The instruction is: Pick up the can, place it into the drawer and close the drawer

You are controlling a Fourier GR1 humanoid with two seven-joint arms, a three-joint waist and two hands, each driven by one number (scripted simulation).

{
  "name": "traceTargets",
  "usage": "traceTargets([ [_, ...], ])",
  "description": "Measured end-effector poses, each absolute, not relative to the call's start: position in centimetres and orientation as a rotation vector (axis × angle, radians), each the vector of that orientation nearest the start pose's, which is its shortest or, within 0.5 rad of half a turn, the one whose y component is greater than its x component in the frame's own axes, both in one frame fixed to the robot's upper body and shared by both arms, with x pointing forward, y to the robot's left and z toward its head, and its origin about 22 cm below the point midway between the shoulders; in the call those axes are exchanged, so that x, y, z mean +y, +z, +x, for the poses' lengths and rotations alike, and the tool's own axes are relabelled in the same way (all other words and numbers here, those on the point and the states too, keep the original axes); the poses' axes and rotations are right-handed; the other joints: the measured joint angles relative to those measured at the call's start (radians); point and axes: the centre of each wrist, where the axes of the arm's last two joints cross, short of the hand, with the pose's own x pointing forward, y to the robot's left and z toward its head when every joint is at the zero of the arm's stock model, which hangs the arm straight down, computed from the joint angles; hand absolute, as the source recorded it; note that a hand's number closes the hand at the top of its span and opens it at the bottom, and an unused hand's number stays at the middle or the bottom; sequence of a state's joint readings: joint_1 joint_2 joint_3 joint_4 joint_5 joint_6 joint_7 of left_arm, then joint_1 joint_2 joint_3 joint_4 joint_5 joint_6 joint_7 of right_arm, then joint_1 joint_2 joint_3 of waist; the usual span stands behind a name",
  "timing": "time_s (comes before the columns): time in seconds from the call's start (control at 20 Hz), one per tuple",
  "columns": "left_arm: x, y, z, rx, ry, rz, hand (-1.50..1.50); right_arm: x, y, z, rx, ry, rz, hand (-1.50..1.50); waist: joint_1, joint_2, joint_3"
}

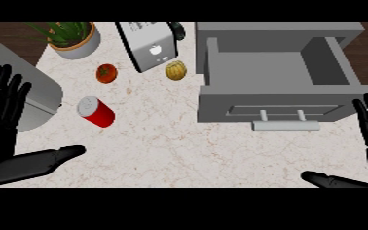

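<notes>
Robot hands (10, 102) (363, 122) spread, fingers up

Reads as pale, speckled stone on the counter (165, 146), matt. Shines smooth and red on the can (99, 114) ahead of the left hand (10, 102), with silvery metal-like lid (87, 105). Looks matt grey on the drawer (269, 100) beyond the right hand (332, 180), with smooth handle (285, 124).

Your pale marbled counter (165, 141) carries a potted plant (75, 44) at its far left corner and a toaster (149, 46) at the far edge. Nearer lie a tomato (106, 73), a yellow fruit (175, 70) and a red can (96, 111). The open grey drawer (273, 102) fills the right side.
</notes>
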State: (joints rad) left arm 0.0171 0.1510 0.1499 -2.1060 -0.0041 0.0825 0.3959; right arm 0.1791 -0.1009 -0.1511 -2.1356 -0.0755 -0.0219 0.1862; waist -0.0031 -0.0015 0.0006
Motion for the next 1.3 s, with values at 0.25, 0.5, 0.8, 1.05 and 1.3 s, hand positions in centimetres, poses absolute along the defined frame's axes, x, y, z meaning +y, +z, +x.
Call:
traceTargets([
  [0.25,28.4,14.1,18.8,-1.685,0.068,0.286,-1.5,-30.8,10.1,16.4,-1.777,-0.102,-0.214,-1.5,0.001,0.0,0.0],
  [0.5,28.7,14.6,18.0,-1.681,0.11,0.272,-1.5,-32.0,9.6,15.1,-1.781,-0.101,-0.211,-1.5,0.001,0.0,0.0],
  [0.8,29.4,15.4,17.8,-1.657,0.219,0.212,-1.5,-33.5,9.4,13.7,-1.776,-0.1,-0.202,-1.5,0.0,0.0,-0.001],
  [1.05,29.8,15.6,18.0,-1.633,0.289,0.136,-1.5,-34.0,9.5,12.8,-1.773,-0.092,-0.202,-1.5,-0.001,0.0,0.0],
  [1.3,29.5,14.4,19.8,-1.598,0.338,0.082,-1.5,-34.4,9.3,11.7,-1.784,-0.094,-0.198,-1.5,-0.003,0.001,-0.001],
])
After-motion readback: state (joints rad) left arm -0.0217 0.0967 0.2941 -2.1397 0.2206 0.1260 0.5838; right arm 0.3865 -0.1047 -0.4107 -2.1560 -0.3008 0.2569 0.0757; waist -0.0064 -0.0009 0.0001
